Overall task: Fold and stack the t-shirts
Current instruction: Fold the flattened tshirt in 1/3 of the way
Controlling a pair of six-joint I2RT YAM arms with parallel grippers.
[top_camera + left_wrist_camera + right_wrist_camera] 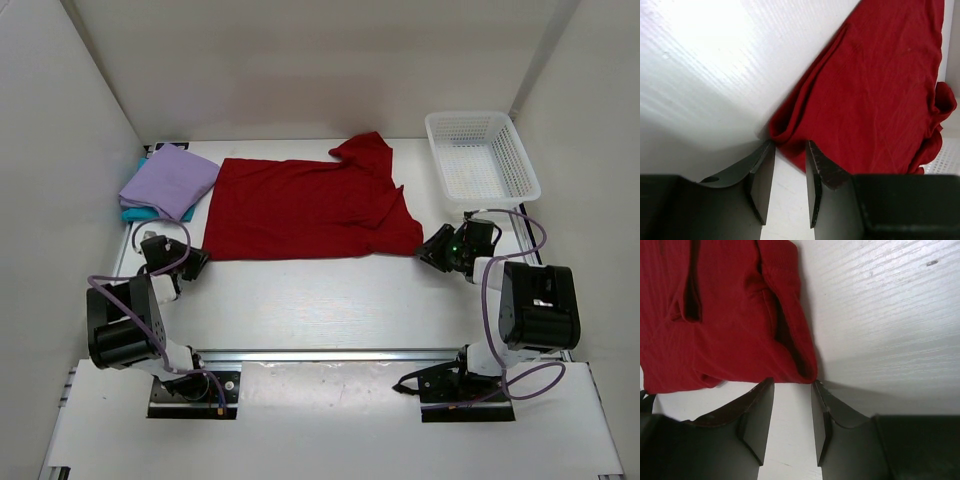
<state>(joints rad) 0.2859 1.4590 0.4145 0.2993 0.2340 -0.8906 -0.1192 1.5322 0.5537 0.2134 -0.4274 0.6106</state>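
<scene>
White panels wall in a white tabletop (320,300), and on it your work is partly done. At the far left corner the lavender t-shirt (172,178) lies folded on top of the teal t-shirt (133,212), so you can judge those two as folded and stacked. The dark red t-shirt (300,210) lies spread across the middle, one sleeve pointing toward the white mesh basket (522,170). It looks not yet folded down to size, and it has yet to join the stack. Your left gripper (790,145) sits at its near left corner and your right gripper (792,382) at its near right corner. Both have their fingers apart with bare tabletop between them, holding nothing.
</scene>
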